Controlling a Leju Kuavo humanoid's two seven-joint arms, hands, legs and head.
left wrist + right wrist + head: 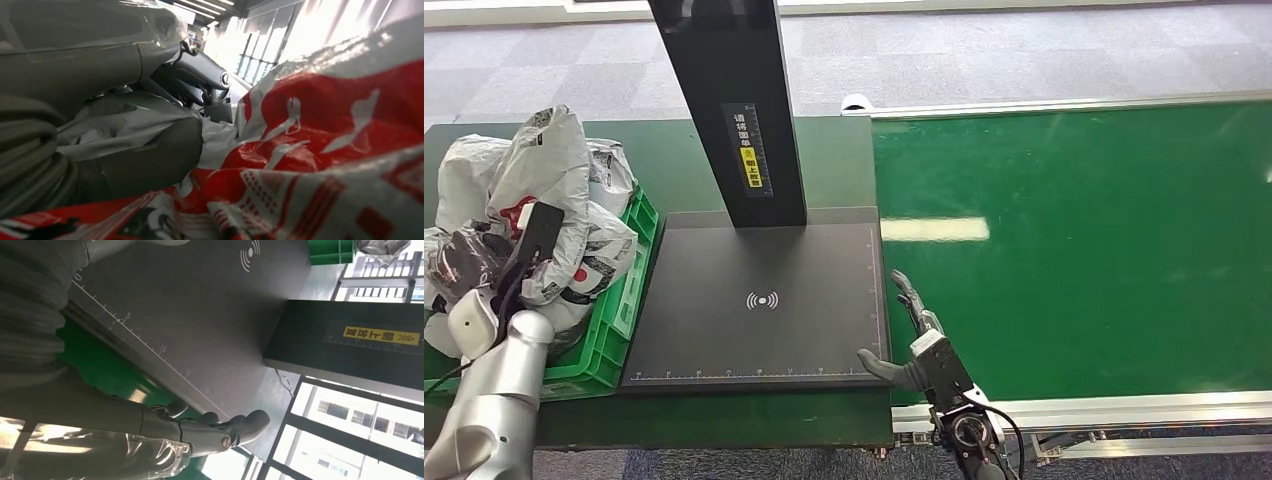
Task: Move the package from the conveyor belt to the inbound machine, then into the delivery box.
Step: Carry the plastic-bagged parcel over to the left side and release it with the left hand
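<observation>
Two robot hands appear in the head view. The left robot hand [532, 240] reaches into a green crate [620, 310] at the left edge of the worktop [674, 160], its dark fingers lying on a heap of grey and white mail bags. Seen from the left wrist, its thumb and fingers press against a package [340, 150], a soft white bag with red print, which lies right in front of the palm on top of the heap. Whether the fingers actually grip the bag cannot be told.

The right robot hand [911, 340] holds nothing; its fingers are stretched out and apart, with the thumb pointing toward the scanner. It hovers over the near edge of the green conveyor belt [1074, 250], just beside the right edge of the dark scanner plate [764, 300]. That plate lies between the two robot hands, with a wireless mark at its middle and a ruler scale along its edges. A black post [734, 100] with a yellow label rises from the far side of the plate.
</observation>
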